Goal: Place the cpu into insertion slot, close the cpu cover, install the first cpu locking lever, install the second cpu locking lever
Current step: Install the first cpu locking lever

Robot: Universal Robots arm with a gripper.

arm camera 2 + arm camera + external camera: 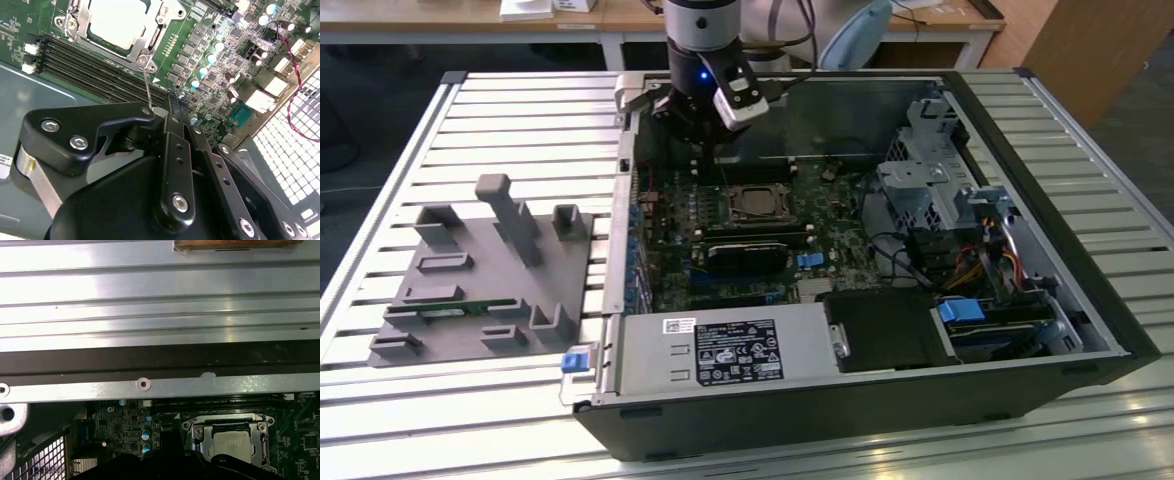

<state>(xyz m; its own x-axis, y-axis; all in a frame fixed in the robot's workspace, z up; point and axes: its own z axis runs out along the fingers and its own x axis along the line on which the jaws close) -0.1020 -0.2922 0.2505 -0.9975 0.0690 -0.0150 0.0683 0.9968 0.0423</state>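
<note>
From my station, the cpu [117, 22] sits in the insertion slot [754, 205] under the cpu cover [150, 37], just beyond my pincer [155, 112]. A thin locking lever [147, 85] runs from the socket corner back to the pincer tips; I cannot tell whether they grip it.

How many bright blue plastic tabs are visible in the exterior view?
3. One blue tab outside the case's corner, one on the motherboard, one on the drive bay at the exterior view's right. Others may be hidden.

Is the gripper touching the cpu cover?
Apart. In the second wrist view, the gripper sits clear of the cpu cover, with memory slots between them.
</note>
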